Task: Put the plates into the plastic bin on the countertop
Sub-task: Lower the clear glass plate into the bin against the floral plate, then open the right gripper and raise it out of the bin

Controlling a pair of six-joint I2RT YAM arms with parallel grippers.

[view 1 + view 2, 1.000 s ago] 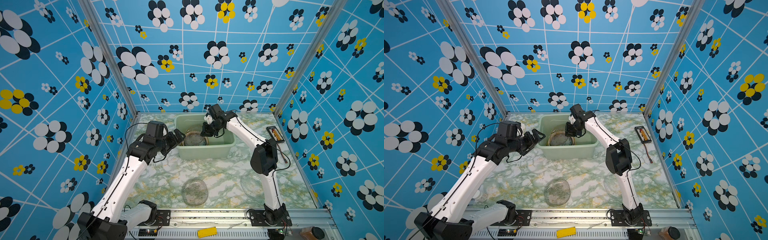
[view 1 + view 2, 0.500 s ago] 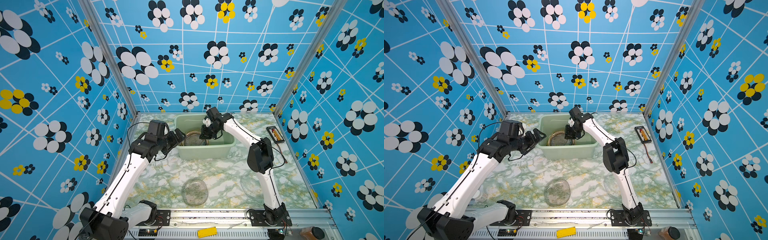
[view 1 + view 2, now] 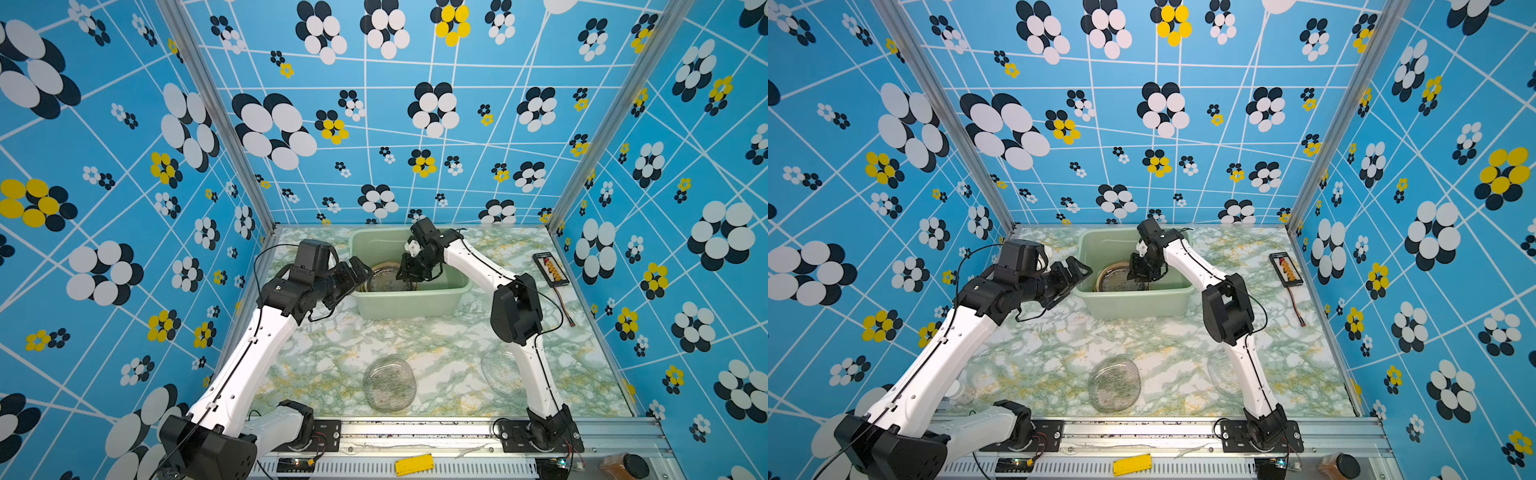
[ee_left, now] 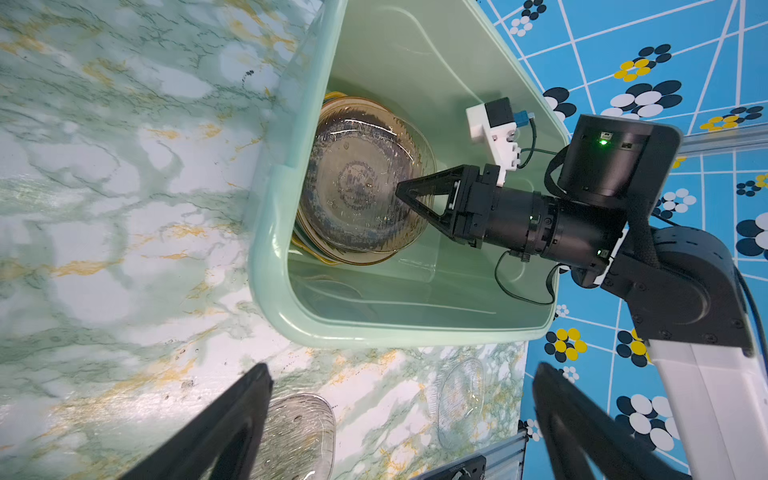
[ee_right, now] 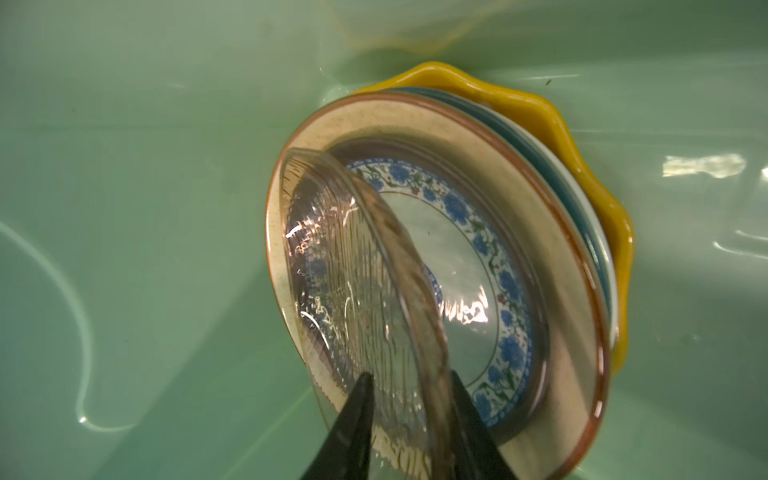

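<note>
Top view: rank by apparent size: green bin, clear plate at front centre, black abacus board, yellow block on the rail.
1. plastic bin
2. clear plate
3. abacus board and yellow block: look about alike, too close to rank.

The left arm [image 3: 257, 349] and right arm [image 3: 536, 374] have glossy white shells between black joint housings [image 3: 515, 311] dotted with small screws [image 4: 736, 323]. Thin black cables [image 4: 520, 298] loop alongside. The left hand [image 3: 360, 272] and right hand [image 3: 405, 274] have black triangular open-frame fingers [image 4: 428, 180]. The right wrist carries a white camera block [image 4: 492, 137] with a blue plug [image 4: 521, 118] and a green light [image 4: 602, 142].
</note>
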